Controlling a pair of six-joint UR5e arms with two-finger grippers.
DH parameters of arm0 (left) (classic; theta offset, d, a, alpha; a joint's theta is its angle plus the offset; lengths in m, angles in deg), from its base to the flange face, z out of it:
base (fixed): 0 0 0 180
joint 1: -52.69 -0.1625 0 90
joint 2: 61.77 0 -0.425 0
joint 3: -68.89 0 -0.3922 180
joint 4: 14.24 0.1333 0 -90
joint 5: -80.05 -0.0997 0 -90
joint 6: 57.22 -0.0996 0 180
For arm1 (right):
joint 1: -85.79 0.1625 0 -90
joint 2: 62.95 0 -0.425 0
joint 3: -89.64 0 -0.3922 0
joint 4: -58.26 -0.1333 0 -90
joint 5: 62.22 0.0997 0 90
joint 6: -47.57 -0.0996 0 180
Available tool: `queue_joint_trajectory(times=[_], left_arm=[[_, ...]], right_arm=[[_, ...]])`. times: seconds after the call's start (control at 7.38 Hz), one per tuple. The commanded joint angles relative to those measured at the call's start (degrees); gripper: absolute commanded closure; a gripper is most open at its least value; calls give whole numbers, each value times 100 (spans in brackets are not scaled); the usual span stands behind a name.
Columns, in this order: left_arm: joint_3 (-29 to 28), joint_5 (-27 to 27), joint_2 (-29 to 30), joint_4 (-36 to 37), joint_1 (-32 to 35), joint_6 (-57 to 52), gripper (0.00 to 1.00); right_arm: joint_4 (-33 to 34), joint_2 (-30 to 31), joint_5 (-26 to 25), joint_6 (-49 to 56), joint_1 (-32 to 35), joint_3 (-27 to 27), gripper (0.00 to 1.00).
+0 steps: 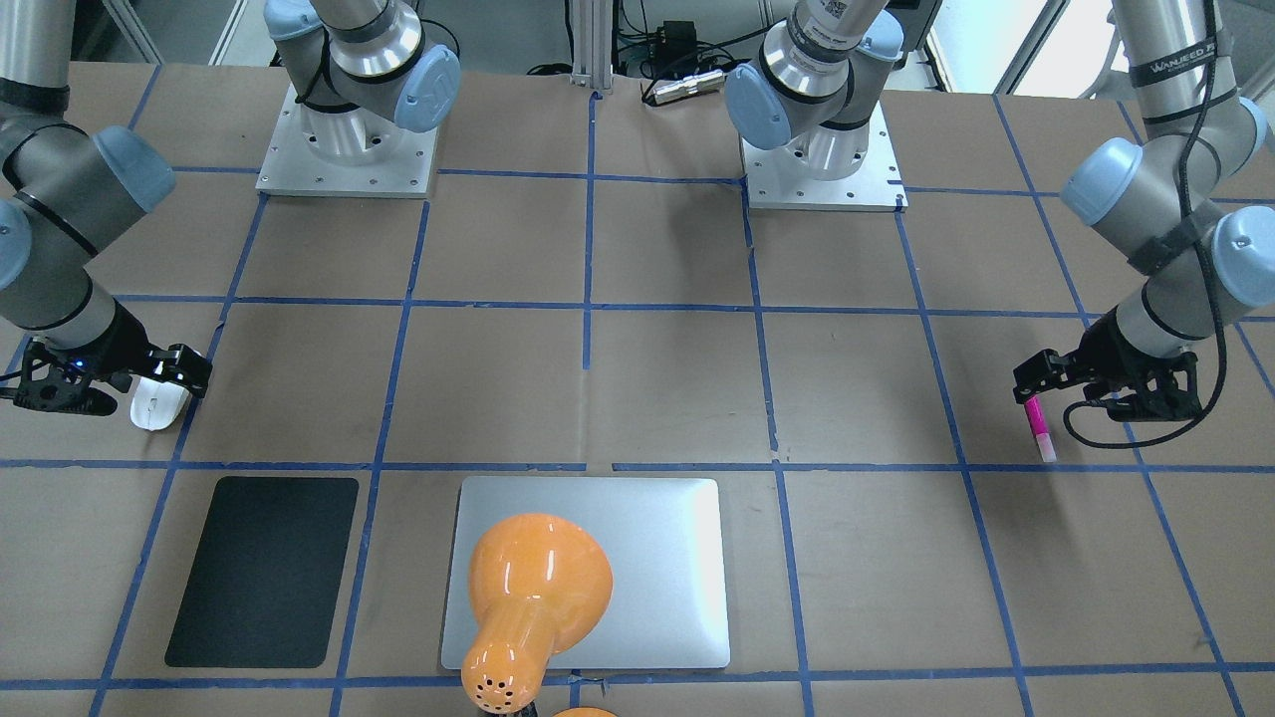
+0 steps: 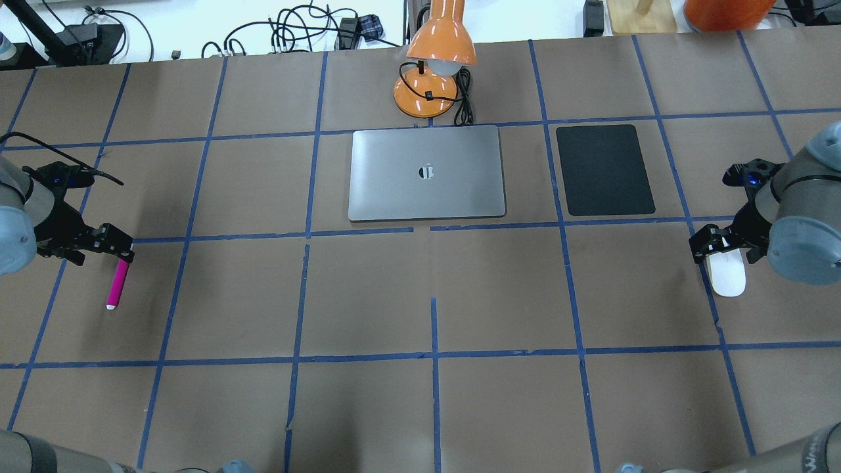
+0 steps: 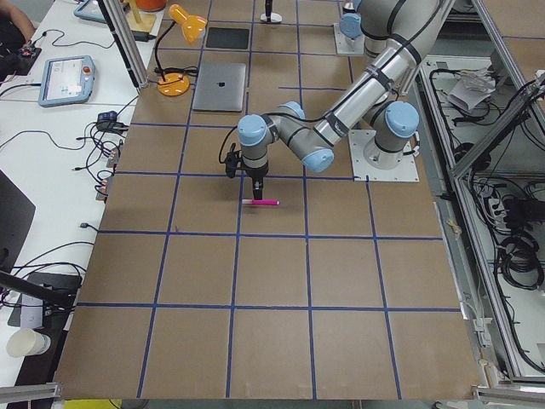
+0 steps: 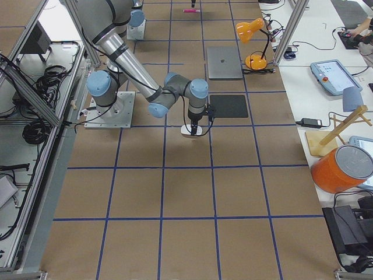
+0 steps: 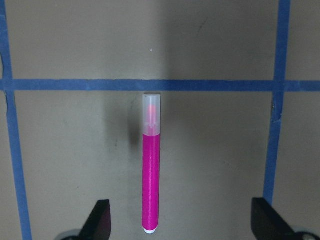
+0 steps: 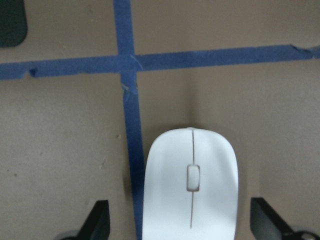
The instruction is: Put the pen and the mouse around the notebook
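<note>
The pink pen (image 2: pixel 118 282) lies flat on the brown table at the far left, pale cap end pointing away from my left gripper (image 2: pixel 117 247). In the left wrist view the pen (image 5: pixel 151 175) lies between the widely spread fingers (image 5: pixel 102 222), untouched; this gripper is open. The white mouse (image 2: pixel 728 276) rests on the table at the far right under my right gripper (image 2: pixel 716 246). In the right wrist view the mouse (image 6: pixel 191 190) sits between spread fingers (image 6: pixel 100 220), so that gripper is open too. The silver notebook (image 2: pixel 427 172) lies closed at the table's far middle.
An orange desk lamp (image 2: pixel 433 66) stands just behind the notebook, its head leaning over it in the front-facing view (image 1: pixel 538 588). A black rectangular mat (image 2: pixel 604 169) lies to the right of the notebook. Blue tape lines grid the brown table (image 2: pixel 433 295).
</note>
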Motion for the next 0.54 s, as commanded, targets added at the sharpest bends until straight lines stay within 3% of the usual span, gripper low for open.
queue_joint_trajectory(times=[0.0, 0.14, 0.27, 0.41], left_arm=[[32, 7, 237, 386, -18, 15, 0], [41, 16, 333, 394, -18, 41, 0], [23, 7, 369, 403, 8, 33, 0], [32, -2, 378, 403, 0, 15, 0]], right_arm=[[5, -93, 10, 227, -79, 7, 0], [5, -111, 27, 281, -158, 42, 7], [-4, -120, 10, 281, -168, 25, 37], [-22, -111, 10, 273, -168, 51, 58]])
